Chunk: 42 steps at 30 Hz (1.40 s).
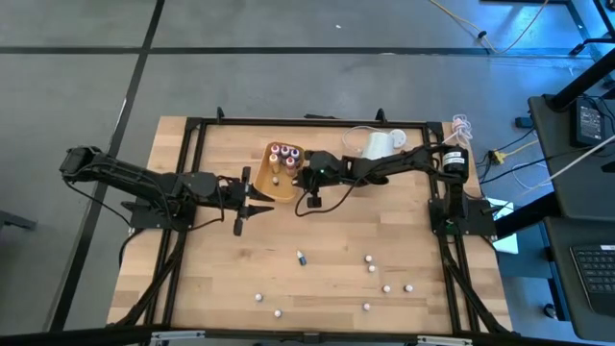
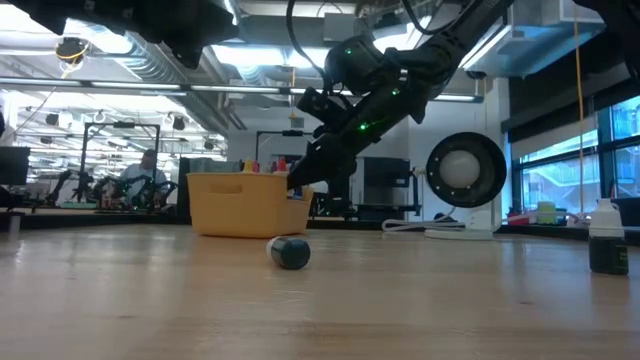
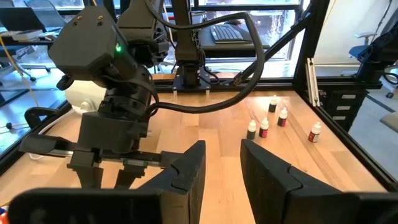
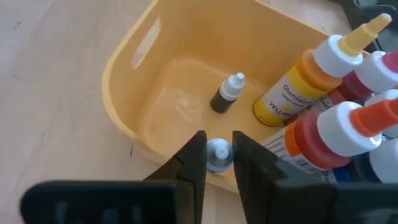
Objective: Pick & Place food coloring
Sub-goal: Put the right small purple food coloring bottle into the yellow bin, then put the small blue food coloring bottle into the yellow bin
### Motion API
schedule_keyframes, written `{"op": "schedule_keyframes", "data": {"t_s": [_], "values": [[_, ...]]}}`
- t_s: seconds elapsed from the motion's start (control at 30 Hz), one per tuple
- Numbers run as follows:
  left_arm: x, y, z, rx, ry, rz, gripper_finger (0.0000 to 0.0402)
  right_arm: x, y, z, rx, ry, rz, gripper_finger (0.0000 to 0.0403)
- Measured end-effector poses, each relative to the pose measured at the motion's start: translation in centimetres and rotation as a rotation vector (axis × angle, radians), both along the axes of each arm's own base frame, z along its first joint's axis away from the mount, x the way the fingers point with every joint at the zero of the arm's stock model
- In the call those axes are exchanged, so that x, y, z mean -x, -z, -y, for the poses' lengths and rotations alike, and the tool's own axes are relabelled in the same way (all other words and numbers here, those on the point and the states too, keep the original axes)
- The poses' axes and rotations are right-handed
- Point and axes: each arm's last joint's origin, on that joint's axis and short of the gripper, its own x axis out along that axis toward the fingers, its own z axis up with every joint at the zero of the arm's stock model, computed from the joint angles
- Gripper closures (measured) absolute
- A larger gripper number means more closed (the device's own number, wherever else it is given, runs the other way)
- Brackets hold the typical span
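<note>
A yellow basket (image 1: 281,185) stands at the table's far middle. In it are several big colour bottles (image 4: 336,134) and one tiny dark food coloring bottle (image 4: 226,94), upright on the floor. My right gripper (image 4: 218,139) hangs over the basket's rim, shut on another tiny bottle. Several more tiny food coloring bottles (image 1: 373,269) stand scattered on the near half of the table, and one lies on its side (image 2: 290,252). My left gripper (image 3: 222,152) hovers open just left of the basket, nothing between its fingers. My right gripper pinches a tiny food coloring bottle between its two fingers. Only the pale cap (image 4: 219,154) shows, turned back toward the wrist; cap and fingers hide the body. The fingers slant down from the table's right side. The bottle is still inside the basket, about level with the rim.
A white cylinder (image 1: 381,144) with a cable lies at the far right, behind the right arm. A black frame (image 1: 192,144) runs round the table's edges. A dark bottle (image 2: 607,240) stands at the low view's right. Bare wood lies between the basket and the scattered bottles.
</note>
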Motion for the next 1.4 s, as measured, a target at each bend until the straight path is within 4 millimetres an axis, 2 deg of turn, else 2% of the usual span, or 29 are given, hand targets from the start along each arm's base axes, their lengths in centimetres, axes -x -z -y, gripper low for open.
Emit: {"op": "schedule_keyframes", "data": {"t_s": [0.37,0.5,0.57,0.67,0.8,0.93,1.13,1.27,1.4], "values": [[0.0,0.0,0.0,0.0,0.0,0.0,0.0307,0.0,-0.1,0.0,0.004,0.005,-0.002,0.0275],[0.0,0.0,0.0,0.0,0.0,0.0,0.0304,0.5,-2.5,-0.8,0.016,-0.022,0.023,0.0272],[0.0,0.0,0.0,0.0,0.0,0.0,0.0304,0.9,-3.8,-2.0,0.028,-0.057,0.029,0.0272],[0.0,0.0,0.0,0.0,0.0,-0.001,0.0306,1.5,-4.5,-4.0,0.006,-0.124,-0.008,0.0271],[0.0,0.0,0.0,0.0,0.0,0.0,0.0308,1.6,-4.3,-6.9,-0.118,-0.225,-0.034,0.0271],[0.0,0.0,0.0,0.0,0.0,0.0,0.0306,1.9,-3.3,-9.5,-0.247,-0.263,-0.112,0.0271],[0.0,0.0,0.0,0.0,0.0,0.001,0.0305,2.2,-3.4,-13.3,-0.238,-0.324,-0.111,0.0261],[0.0,0.0,0.0,0.0,0.0,0.0,0.0308,2.5,-3.3,-15.5,-0.172,-0.225,-0.099,0.022],[0.0,0.0,0.0,0.0,0.0,0.001,0.0307,2.6,-3.2,-16.7,-0.197,-0.075,-0.069,0.0175]]}}
